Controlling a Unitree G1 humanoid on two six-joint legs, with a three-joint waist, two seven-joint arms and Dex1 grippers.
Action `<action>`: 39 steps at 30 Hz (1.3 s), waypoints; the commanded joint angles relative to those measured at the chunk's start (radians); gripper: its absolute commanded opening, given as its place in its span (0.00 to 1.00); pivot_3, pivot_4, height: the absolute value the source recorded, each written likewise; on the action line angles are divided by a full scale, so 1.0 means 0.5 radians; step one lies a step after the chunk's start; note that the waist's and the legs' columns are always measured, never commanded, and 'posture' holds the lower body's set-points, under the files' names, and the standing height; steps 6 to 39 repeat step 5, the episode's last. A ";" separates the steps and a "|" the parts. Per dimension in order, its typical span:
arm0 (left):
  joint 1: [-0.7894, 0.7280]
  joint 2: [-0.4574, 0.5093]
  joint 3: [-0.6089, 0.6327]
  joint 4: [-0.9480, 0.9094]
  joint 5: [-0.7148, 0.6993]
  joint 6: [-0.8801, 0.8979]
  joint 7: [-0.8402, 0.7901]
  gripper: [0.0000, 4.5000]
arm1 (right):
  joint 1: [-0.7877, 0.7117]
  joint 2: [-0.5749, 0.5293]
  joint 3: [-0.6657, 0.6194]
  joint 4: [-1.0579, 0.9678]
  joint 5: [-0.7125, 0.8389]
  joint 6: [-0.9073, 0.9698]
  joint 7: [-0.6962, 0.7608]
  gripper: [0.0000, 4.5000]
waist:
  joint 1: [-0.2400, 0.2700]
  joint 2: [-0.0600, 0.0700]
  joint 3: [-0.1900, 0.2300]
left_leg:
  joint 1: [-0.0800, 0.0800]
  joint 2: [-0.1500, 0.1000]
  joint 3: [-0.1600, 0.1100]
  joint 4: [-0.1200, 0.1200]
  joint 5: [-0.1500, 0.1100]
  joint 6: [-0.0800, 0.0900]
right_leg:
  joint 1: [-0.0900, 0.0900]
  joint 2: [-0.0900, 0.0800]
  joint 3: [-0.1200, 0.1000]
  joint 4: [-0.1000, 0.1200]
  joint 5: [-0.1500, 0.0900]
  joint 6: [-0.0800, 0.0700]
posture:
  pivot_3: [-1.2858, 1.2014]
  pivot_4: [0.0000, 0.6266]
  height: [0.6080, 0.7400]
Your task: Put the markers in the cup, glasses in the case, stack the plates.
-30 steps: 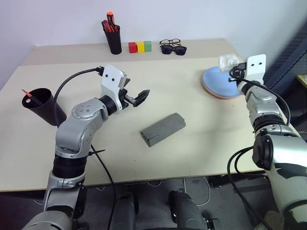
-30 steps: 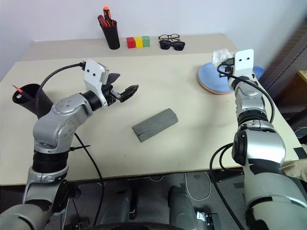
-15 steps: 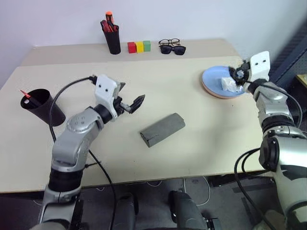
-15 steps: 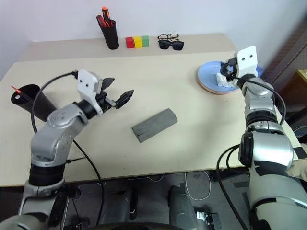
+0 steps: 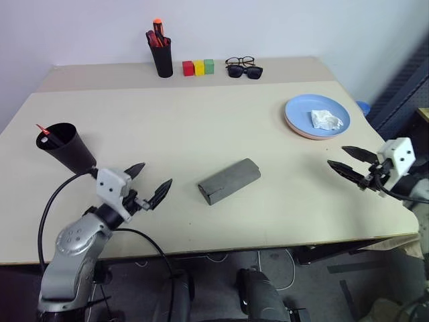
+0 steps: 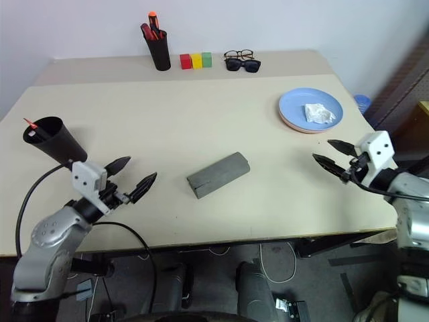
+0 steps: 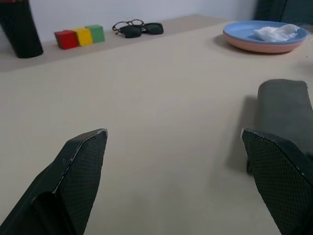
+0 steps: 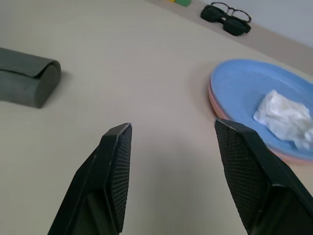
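Jaws of both grippers gape, empty, near the table front edge.

cup left, case centre, plates right

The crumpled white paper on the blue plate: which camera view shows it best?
The right wrist view: the crumpled white paper is near and large on the blue plate, its folds visible. Both eye views show it small from above; the left wrist view shows it low and far, side-on.
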 commanded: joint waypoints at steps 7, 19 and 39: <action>0.164 0.087 0.125 -0.080 -0.155 -0.038 -0.135 1.00 | 0.262 0.011 -0.169 -0.378 0.079 0.127 -0.136 0.60 | 0.002 0.000 0.000 | -0.005 0.000 0.001 0.001 -0.001 -0.001 | -0.001 -0.002 0.000 -0.006 -0.001 0.000 | 0.52 0.24 1.00; 0.164 0.087 0.125 -0.080 -0.155 -0.038 -0.135 1.00 | 0.262 0.011 -0.169 -0.378 0.079 0.127 -0.136 0.60 | 0.002 0.000 0.000 | -0.005 0.000 0.001 0.001 -0.001 -0.001 | -0.001 -0.002 0.000 -0.006 -0.001 0.000 | 0.52 0.24 1.00; 0.164 0.087 0.125 -0.080 -0.155 -0.038 -0.135 1.00 | 0.262 0.011 -0.169 -0.378 0.079 0.127 -0.136 0.60 | 0.002 0.000 0.000 | -0.005 0.000 0.001 0.001 -0.001 -0.001 | -0.001 -0.002 0.000 -0.006 -0.001 0.000 | 0.52 0.24 1.00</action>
